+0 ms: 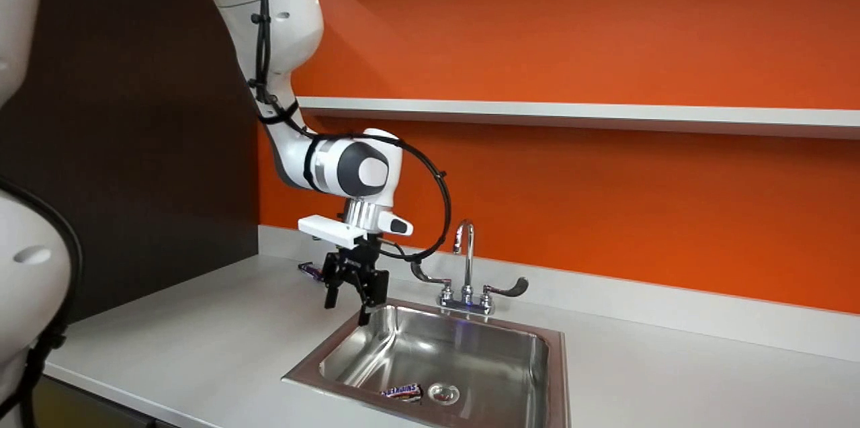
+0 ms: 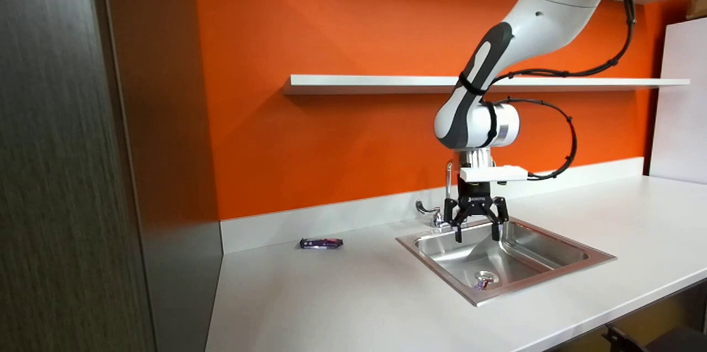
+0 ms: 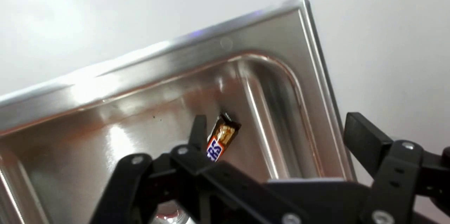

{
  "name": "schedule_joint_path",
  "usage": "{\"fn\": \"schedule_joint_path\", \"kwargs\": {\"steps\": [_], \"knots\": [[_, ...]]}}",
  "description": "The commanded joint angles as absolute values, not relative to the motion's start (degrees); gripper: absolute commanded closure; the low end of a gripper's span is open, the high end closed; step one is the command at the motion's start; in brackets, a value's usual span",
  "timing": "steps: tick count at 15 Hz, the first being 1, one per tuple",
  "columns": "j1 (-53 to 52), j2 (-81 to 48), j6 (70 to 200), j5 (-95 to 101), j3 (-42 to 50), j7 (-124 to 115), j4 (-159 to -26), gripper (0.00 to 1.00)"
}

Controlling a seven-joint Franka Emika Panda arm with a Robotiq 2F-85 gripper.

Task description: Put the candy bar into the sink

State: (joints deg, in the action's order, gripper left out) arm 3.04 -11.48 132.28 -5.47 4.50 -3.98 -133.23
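The candy bar, a brown wrapped bar with a white and blue label, lies on the floor of the sink beside the drain. It shows in both exterior views [image 1: 402, 392] [image 2: 481, 284] and partly in the wrist view [image 3: 223, 136], where a gripper finger hides its lower end. The sink [image 1: 557, 374] is a steel basin with a flat rim, also in an exterior view [image 2: 436, 272] and the wrist view [image 3: 211, 46]. My gripper [image 1: 348, 307] is open and empty, above the sink's edge. It also shows in an exterior view [image 2: 477, 235] and the wrist view [image 3: 279, 129].
A dark purple wrapped bar [image 1: 310, 271] [image 2: 321, 243] lies on the counter near the back wall. A chrome faucet [image 1: 469, 260] with two handles stands behind the sink. A white shelf [image 1: 578, 109] runs along the orange wall. A dark panel [image 1: 134, 112] bounds the counter's end.
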Motion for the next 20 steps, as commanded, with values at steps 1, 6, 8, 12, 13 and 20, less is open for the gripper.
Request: {"fn": "schedule_joint_path", "kwargs": {"steps": [1, 6, 8, 12, 13, 20], "knots": [[2.16, 0.12, 126.83, -2.38, 3.44, -1.76, -141.16, 0.0], [0.88, 12.64, 120.38, -1.33, 2.11, -1.39, -148.26, 0.0], [0.5, 17.07, 117.66, -1.52, 1.67, -1.14, -150.28, 0.0], [0.6, 15.43, 118.49, -2.24, 1.7, -2.07, -149.21, 0.0], [0.6, 15.86, 118.48, -2.25, 1.7, -2.06, -149.52, 0.0], [0.59, 15.89, 118.48, -2.25, 1.7, -1.92, -149.78, 0.0]]}}
